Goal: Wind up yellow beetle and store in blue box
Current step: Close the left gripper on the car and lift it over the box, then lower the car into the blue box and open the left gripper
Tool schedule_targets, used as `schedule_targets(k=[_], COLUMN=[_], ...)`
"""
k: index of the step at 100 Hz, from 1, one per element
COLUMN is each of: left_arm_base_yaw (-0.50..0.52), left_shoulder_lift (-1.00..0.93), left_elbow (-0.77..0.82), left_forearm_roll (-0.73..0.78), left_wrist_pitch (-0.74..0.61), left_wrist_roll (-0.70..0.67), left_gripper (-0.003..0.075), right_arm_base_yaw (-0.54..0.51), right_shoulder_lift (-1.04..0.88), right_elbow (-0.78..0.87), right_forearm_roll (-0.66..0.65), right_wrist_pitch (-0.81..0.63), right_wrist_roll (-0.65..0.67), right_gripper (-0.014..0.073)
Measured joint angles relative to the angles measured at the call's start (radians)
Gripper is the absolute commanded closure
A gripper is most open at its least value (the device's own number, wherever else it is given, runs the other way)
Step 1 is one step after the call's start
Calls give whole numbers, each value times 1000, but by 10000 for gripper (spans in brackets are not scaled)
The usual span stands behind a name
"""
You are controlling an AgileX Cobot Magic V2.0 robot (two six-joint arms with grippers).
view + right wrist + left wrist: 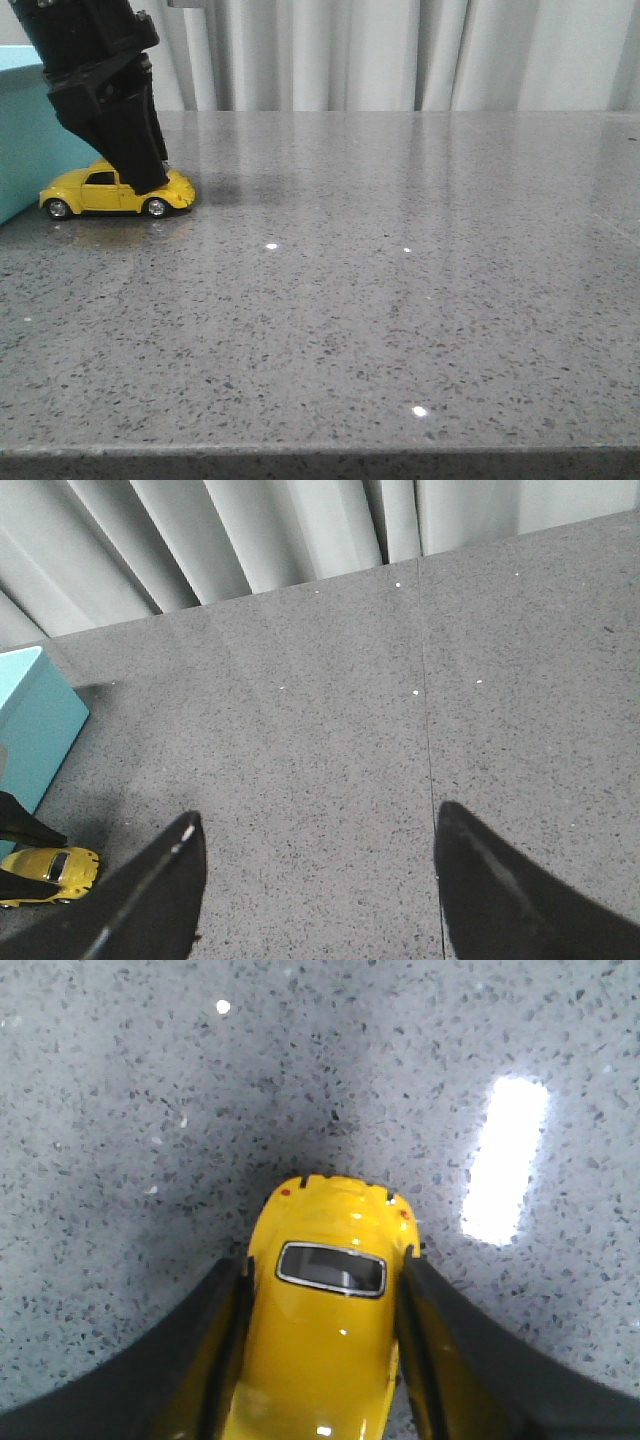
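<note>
Gripping yellow beetle point(320, 1330), left hand point(320, 1300), wrist view

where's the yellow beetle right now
In the front view the yellow beetle sits on the table's far left, beside the blue box, with the left hand straddling its body.

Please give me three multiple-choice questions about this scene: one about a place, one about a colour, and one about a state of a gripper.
1. Where does the yellow beetle stand?
A. inside the blue box
B. on the table beside the blue box
C. at the table's right end

2. What colour is the table?
A. speckled grey
B. white
C. brown

3. How is the right gripper?
A. shut on the car
B. shut on nothing
C. open, holding nothing

Answers: 1 B, its wheels rest on the table next to the box. 2 A, grey speckled stone. 3 C, its fingers stand wide apart over bare table; the left gripper flanks the car.
</note>
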Motion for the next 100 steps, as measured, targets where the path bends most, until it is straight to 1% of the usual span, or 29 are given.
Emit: schedule_targets(k=[8,15,33,50,62,72,79,86,100], left_arm_base_yaw=[0,0,2,41,101,181,240,298,395], left_shoulder_lift=[2,2,-2,-38,-66,-87,-93,-93,-93], left_elbow=[-20,-58,-232,-388,-464,-478,-482,-482,-458], left_forearm_roll=[0,0,0,4,32,43,48,53,68], left_wrist_pitch=[5,9,14,15,17,26,48,87,144], left_wrist_roll=[-11,-47,-222,-367,-544,-707,-789,-848,-903], left_gripper=[586,586,584,583,583,583,583,583,583], right_arm_base_yaw=[0,0,0,0,0,0,0,0,0], right_shoulder_lift=[0,0,0,0,0,0,0,0,0], right_elbow=[0,0,0,0,0,0,0,0,0], right_forearm_roll=[0,0,0,0,0,0,0,0,0], right_wrist_pitch=[0,0,0,0,0,0,0,0,0], right_wrist_roll=[0,0,0,0,0,0,0,0,0], right_gripper=[104,104,104,104,104,104,104,104,104])
